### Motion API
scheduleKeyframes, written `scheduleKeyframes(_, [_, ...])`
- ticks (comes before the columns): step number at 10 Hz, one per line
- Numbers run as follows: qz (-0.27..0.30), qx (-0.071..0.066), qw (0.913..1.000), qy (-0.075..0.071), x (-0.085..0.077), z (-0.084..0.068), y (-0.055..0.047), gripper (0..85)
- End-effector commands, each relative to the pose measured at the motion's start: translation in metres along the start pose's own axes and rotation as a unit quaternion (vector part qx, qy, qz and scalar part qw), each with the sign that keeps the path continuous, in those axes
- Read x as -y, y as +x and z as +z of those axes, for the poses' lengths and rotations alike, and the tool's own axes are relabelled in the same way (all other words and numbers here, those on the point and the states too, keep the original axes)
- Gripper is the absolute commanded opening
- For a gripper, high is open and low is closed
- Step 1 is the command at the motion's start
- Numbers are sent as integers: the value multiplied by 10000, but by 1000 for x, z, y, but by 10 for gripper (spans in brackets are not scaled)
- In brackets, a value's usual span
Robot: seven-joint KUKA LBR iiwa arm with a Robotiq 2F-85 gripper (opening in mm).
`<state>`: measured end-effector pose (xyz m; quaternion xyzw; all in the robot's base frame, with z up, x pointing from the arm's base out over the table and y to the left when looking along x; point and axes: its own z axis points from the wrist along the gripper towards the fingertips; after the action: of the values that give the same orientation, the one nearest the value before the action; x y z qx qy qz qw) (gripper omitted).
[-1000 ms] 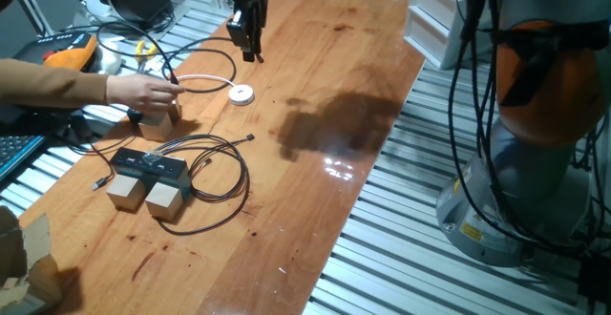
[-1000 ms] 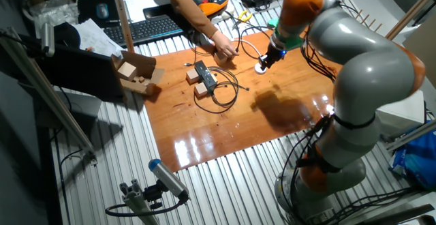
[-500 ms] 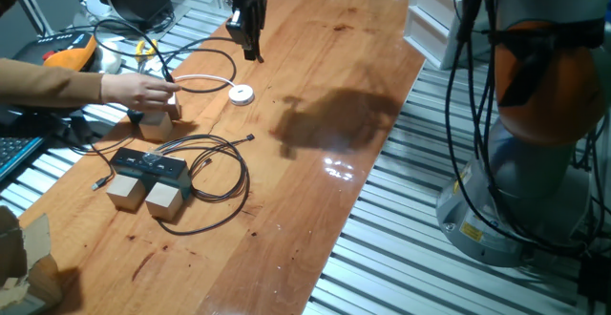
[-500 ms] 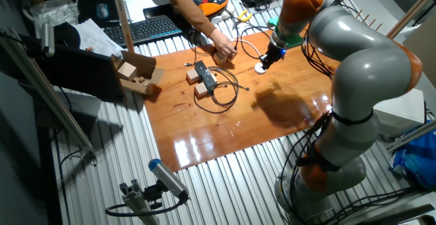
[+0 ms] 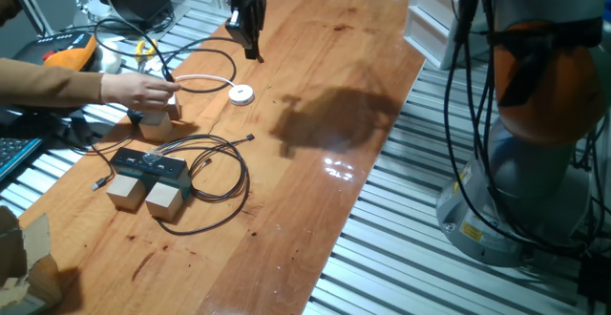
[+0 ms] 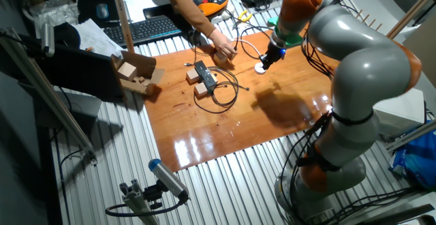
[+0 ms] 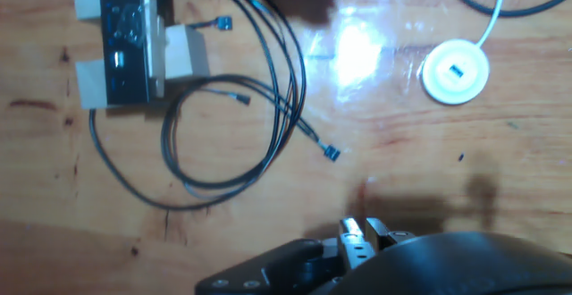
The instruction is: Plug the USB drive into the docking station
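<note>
The gripper [image 5: 251, 46] is empty, far from the docking station [image 5: 149, 166]. Next, it must get hold of the USB drive.

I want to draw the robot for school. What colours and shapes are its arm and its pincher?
The arm is thick and rounded, with silver-grey shells and orange bands at the joints. Black cables hang along its base. The gripper is small and black, with two thin fingers, and a blue light glows just above it.
</note>
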<state>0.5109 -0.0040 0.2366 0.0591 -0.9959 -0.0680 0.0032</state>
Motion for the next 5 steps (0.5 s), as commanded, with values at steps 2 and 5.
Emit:
scheduleKeyframes(2, [-14,-63,10000,-28,0,0,0,170])
scheduleKeyframes(5, [177,9,9998,-58,0,0,0,340])
